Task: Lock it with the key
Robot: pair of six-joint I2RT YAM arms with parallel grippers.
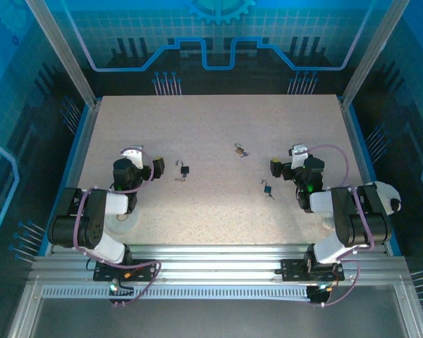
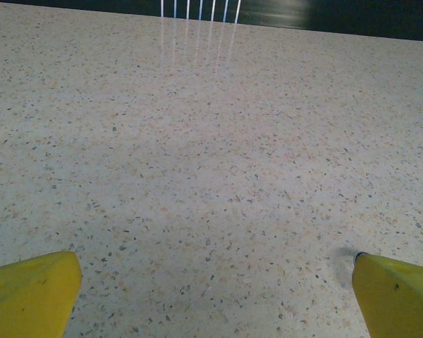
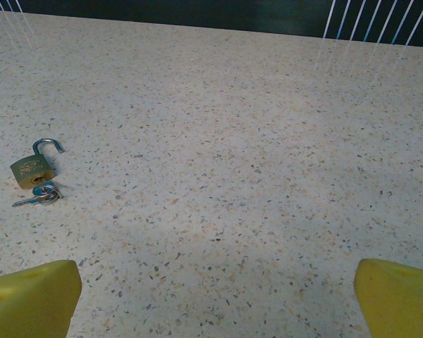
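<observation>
Both pairs of jaws stand spread above the table [image 3: 268,141], tips cut off; a small, blurry key [image 3: 37,196] touches the open padlock [image 3: 32,169].

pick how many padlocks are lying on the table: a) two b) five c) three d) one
c: the top view shows three lying apart on the table: a dark padlock on the left, a brass padlock mid-table and a blue padlock on the right.

Bare table [image 3: 268,176] wide open beside brass padlock [image 3: 32,169]
</observation>
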